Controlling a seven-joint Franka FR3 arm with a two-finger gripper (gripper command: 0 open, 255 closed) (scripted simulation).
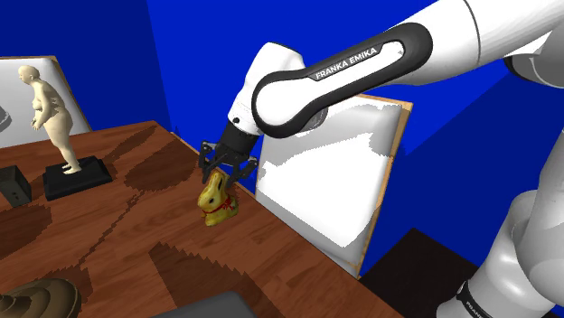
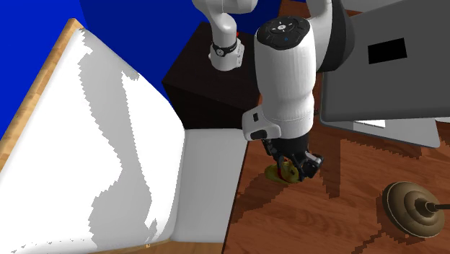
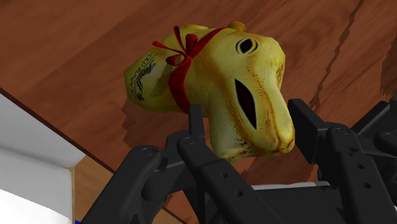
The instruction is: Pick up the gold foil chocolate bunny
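gripper open, straddling ear end of gold bunny, contact unclear | bunny upright with red bow on wood bench, near the edge beside white panel | judged light, thin foil shell: slick, dents easily | pinch flat flanks at head/neck, low force | figurine well apart

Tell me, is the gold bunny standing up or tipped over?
Standing up. In the shoulder view the gold bunny sits on its base on the wooden table, ears pointing up toward the end effector.
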